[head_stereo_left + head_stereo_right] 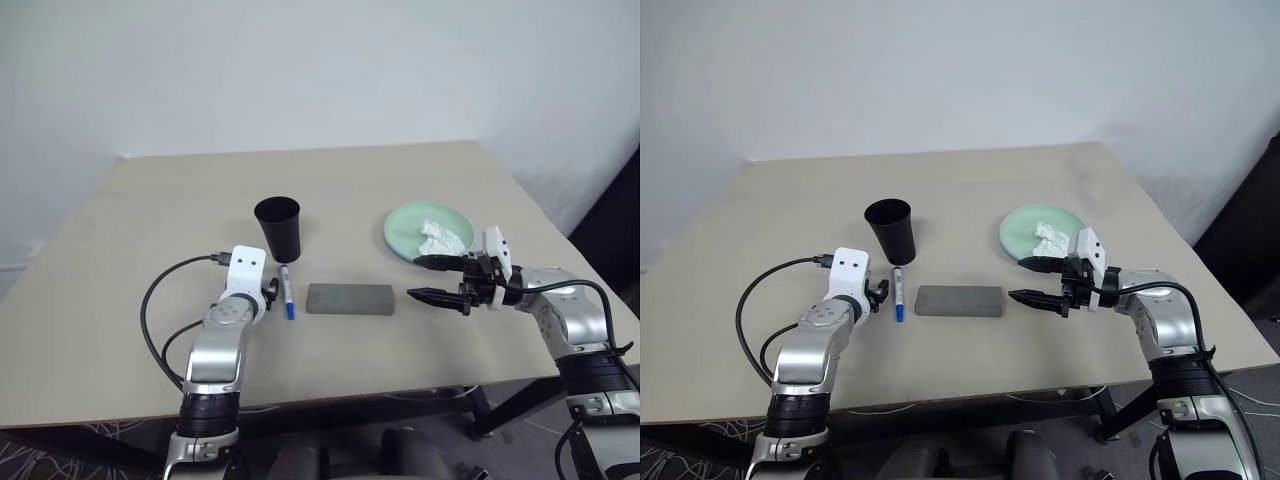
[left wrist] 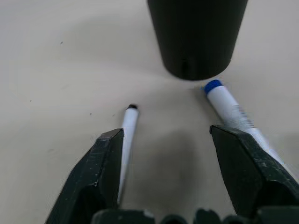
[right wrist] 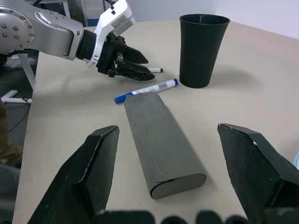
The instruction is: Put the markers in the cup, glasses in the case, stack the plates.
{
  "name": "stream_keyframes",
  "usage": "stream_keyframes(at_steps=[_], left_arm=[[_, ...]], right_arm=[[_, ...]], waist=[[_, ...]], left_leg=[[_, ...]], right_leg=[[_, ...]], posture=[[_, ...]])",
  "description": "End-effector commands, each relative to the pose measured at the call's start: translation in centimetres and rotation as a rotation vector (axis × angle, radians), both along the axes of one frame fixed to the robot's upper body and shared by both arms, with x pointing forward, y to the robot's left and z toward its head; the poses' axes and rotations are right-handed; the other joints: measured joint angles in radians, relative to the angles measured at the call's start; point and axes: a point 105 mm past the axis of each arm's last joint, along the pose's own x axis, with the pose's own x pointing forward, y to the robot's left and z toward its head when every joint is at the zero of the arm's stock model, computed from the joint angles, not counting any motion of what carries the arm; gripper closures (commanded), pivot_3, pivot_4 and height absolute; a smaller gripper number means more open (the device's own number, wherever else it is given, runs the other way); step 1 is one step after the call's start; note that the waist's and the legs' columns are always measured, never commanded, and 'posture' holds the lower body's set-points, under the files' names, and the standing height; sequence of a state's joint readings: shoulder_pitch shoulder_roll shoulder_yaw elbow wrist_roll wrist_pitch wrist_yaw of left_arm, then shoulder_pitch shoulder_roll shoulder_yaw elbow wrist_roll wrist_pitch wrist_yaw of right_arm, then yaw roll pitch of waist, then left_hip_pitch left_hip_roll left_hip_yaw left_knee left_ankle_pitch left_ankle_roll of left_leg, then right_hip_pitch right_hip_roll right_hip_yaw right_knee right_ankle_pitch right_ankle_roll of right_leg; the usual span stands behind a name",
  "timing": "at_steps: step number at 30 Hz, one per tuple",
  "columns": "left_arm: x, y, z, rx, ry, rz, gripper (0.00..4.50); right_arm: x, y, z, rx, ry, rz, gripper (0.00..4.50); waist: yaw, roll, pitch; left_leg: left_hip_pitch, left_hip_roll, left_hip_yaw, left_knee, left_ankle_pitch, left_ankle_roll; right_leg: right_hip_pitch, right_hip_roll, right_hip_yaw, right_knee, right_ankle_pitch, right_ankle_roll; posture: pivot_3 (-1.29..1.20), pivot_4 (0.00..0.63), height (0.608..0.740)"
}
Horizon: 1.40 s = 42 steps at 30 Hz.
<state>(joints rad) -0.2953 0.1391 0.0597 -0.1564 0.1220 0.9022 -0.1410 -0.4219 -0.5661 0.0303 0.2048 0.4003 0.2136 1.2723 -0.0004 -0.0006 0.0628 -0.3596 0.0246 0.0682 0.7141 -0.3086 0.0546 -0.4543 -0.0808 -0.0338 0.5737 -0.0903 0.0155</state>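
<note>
Judged from how things lie, only the markers are plainly left to do. Both markers are out on the counter (image 1: 120,300), not in the cup (image 1: 277,228). The blue-capped marker (image 1: 287,291) lies just at the cup's six o'clock, and the dark-tipped marker (image 2: 127,140) lies just beside it, close to the cup's foot. The cup stands upright near the counter's middle; whether anything is in it I cannot tell.

The case (image 1: 349,298) lies closed at about four o'clock from the cup, flat on the counter. No glasses can be seen lying out, so they may already be inside the shut case; that cannot be confirmed.

Only the pale green plate (image 1: 402,228) is plain to see, at three o'clock from the cup, with a crumpled white tissue (image 1: 441,238) on it. Whether a second plate sits under it cannot be made out, so the stacking may or may not be done.

The left tool (image 2: 166,156) has its fingers spread wide, low over the counter, with the dark-tipped marker against the inner side of one finger and the blue-capped marker by the other; it pinches nothing. The right tool (image 1: 425,279) is also spread and empty, hanging between the case and the plate, pointing toward the case.

Count: two markers, one cup, one case, one plate seen for sure, one tissue, no glasses in sight.
</note>
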Motion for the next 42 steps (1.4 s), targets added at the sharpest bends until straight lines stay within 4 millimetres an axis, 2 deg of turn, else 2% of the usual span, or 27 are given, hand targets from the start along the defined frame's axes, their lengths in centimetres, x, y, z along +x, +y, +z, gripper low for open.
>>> stream_keyframes(at_steps=[1, 10, 16, 20, 30, 33, 40, 42], left_arm=[[0.9, -0.9, 1.3, -0.009, -0.036, -0.029, 1.52], [1.5, -1.6, 2.2, 0.0, -0.066, -0.052, 1.52], [1.3, 1.3, 2.0, 0.071, -0.046, 0.033, 1.52], [1.0, 2.5, 1.5, 0.075, -0.017, 0.057, 1.52], [0.5, 3.2, -0.1, 0.038, 0.102, 0.006, 1.52], [0.6, 3.5, -0.2, 0.019, 0.113, 0.006, 2.11], [0.7, 3.9, 0.0, 0.001, 0.106, 0.009, 4.49], [0.7, 3.9, 0.1, -0.003, 0.108, 0.01, 4.49]], right_arm=[[0.0, 0.0, 1.2, 0.008, -0.063, -0.004, 0.84], [-0.3, -0.1, 1.0, 0.006, -0.064, -0.027, 0.84], [-0.3, -0.4, 0.7, -0.007, -0.062, -0.034, 0.84], [-0.3, -0.4, 0.6, -0.014, -0.06, -0.036, 0.84], [-0.2, -0.3, 0.4, -0.016, -0.063, -0.042, 0.84], [-0.3, -0.3, 0.3, -0.016, -0.063, -0.048, 0.84], [-0.4, -0.4, 0.2, -0.017, -0.064, -0.057, 0.84], [-0.4, -0.4, 0.2, -0.017, -0.064, -0.059, 0.84]], waist=[[0.0, 0.0, 0.0], [0.0, 0.0, 0.0], [0.0, 0.0, 0.0], [0.0, 0.0, 0.0], [0.0, 0.0, 0.0], [0.0, 0.0, 0.0], [0.0, 0.0, 0.0], [0.0, 0.0, 0.0]], left_leg=[[0.0, 0.0, 0.0, 0.0, 0.0, 0.0], [-0.001, 0.0, 0.0, 0.0, 0.0, 0.0], [-0.001, 0.0, 0.0, 0.0, 0.0, 0.0], [-0.001, 0.0, 0.0, 0.0, 0.0, 0.0], [-0.001, 0.0, 0.0, 0.0, 0.0, 0.0], [0.0, 0.0, 0.0, 0.0, 0.0, -0.001], [-0.001, 0.001, 0.0, 0.0, 0.0, -0.001], [-0.001, 0.0, 0.0, 0.0, 0.0, -0.001]], right_leg=[[0.0, 0.0, 0.0, 0.0, 0.0, 0.0], [0.0, 0.0, 0.0, -0.001, 0.0, 0.0], [-0.001, 0.0, 0.0, -0.001, 0.0, 0.0], [-0.001, 0.0, 0.0, -0.001, 0.0, 0.0], [-0.001, 0.0, 0.0, 0.0, 0.0, 0.0], [-0.001, 0.0, 0.0, -0.001, 0.0, 0.0], [-0.001, 0.0, 0.0, 0.0, 0.0, 0.0], [-0.001, 0.0, 0.0, -0.001, 0.0, 0.0]], posture=[[0.0, 0.0, 0.74], [0.0, 0.0, 0.74], [0.0, 0.0, 0.74], [0.0, 0.0, 0.74], [0.0, 0.0, 0.74], [0.0, 0.0, 0.74], [0.0, 0.0, 0.74], [0.0, 0.0, 0.74]])
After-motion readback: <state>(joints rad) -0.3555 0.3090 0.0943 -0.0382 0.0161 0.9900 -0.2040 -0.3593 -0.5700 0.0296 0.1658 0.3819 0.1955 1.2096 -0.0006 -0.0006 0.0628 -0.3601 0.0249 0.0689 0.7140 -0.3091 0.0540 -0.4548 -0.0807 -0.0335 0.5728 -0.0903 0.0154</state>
